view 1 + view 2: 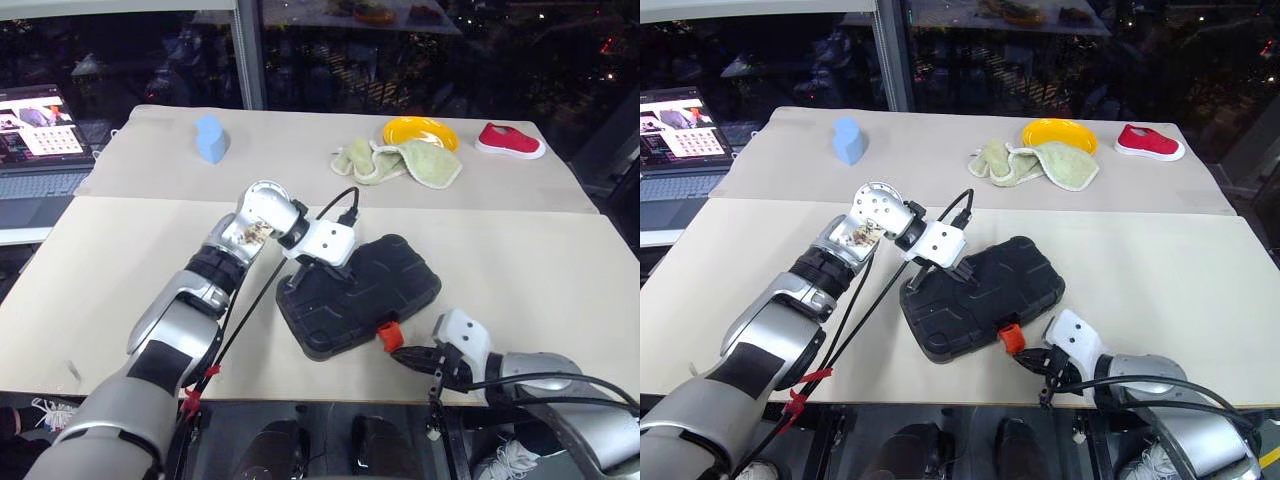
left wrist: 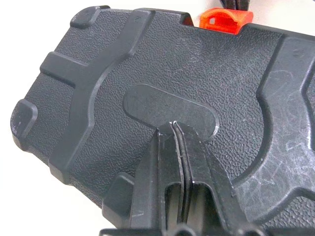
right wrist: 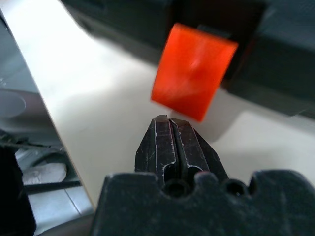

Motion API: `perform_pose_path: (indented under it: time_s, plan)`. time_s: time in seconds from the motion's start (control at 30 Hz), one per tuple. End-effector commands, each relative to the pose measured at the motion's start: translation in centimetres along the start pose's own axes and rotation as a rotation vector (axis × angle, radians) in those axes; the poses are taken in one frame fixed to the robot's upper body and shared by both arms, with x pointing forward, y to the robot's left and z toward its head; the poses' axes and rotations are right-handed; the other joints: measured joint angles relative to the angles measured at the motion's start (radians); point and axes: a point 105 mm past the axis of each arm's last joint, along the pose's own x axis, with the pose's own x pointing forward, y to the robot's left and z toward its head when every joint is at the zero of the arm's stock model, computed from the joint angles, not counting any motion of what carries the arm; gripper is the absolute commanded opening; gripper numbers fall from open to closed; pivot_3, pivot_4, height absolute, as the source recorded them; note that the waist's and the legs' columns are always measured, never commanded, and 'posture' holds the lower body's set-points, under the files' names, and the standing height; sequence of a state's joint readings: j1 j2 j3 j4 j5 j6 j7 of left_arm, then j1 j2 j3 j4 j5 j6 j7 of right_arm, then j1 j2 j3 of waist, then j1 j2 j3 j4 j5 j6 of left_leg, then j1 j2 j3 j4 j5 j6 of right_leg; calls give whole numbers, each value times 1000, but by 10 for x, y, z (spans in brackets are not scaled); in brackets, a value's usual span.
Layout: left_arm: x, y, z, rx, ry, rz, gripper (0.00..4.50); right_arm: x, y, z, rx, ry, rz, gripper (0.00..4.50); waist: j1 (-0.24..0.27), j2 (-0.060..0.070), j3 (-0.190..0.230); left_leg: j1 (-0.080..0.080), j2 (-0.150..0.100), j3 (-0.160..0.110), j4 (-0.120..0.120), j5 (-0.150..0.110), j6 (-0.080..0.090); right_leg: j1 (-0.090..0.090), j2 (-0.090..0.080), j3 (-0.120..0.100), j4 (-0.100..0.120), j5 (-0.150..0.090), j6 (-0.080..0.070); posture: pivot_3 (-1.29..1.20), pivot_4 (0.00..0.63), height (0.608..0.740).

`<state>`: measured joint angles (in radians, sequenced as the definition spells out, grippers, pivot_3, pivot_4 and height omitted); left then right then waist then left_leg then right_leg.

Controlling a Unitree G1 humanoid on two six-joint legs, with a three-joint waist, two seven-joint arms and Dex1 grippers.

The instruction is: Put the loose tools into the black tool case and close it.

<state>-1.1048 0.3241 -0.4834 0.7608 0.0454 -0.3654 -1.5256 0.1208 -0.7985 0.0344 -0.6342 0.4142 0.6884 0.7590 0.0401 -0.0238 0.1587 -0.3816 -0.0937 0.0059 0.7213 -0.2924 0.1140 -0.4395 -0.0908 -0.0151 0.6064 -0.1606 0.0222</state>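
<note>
On the lid of the rigid black tool case (image 1: 357, 293), your closed left gripper (image 2: 173, 125) presses; push the orange latch (image 3: 193, 70) with the closed right gripper (image 3: 167, 120).

Head cams look down; wrist cams close on case (image 2: 162, 73).

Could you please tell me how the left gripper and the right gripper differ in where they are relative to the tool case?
The left gripper rests on the ribbed lid of the black tool case; the right gripper hangs off the case, near the table's front edge. The left points at the lid's oval recess; the right points at the orange latch, apart from it. Both are shut and hold nothing.
</note>
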Motion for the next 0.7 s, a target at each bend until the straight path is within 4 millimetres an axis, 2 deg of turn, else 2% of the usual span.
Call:
perform_pose_path:
  time_s: [0.03,0.4,0.7]
  plan:
    - [8,-8,-9,-38,30,-38,82,8,-6,11,-35,-30,-17,0,-1,0,0,0,0,0,0,0,0,0,0,0,0,0,0,0,150,740]
    - [10,-9,-9,-46,24,-32,82,10,-12,28,-30,-76,-27,0,-2,0,0,-2,0,0,0,0,0,-1,0,0,0,0,0,0,150,740]
    - [19,-11,-7,-43,11,-39,82,2,-15,50,-31,-126,-27,0,-7,0,0,-2,0,0,0,0,0,-2,0,0,0,0,0,0,150,740]
